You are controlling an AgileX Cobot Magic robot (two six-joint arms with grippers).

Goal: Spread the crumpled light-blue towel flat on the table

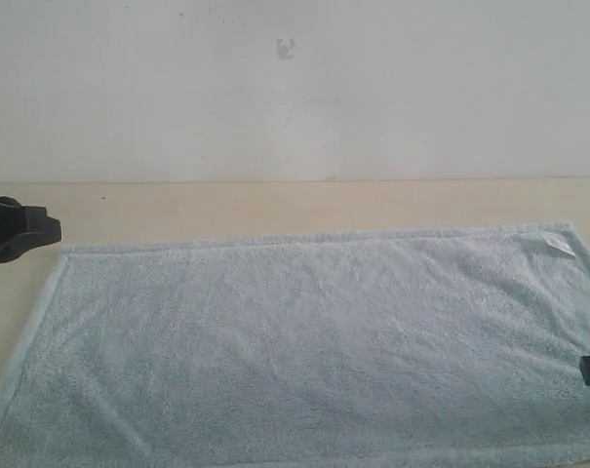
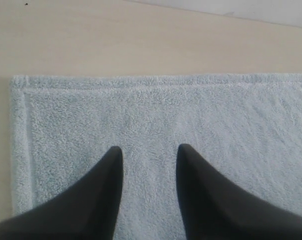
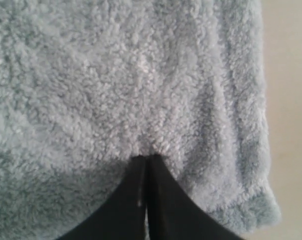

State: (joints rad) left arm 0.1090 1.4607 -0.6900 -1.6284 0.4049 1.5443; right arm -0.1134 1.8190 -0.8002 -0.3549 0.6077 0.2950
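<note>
At opposite ends of the flat towel [image 1: 304, 341]: left gripper [image 2: 150, 148] parted, empty; right gripper [image 3: 147, 158] clenched against it.

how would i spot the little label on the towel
A pale blue towel lies flat across the beige table. At its far right corner in the exterior view sits the label, a small white tab, the only non-blue patch on the cloth.

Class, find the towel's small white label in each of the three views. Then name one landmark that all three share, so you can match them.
Exterior view: the label is at the upper right of the picture, on the towel's far corner.
Left wrist view: not in it.
Right wrist view: not in it.
Shared landmark: the towel's hemmed edge against the beige table shows in all three.
</note>
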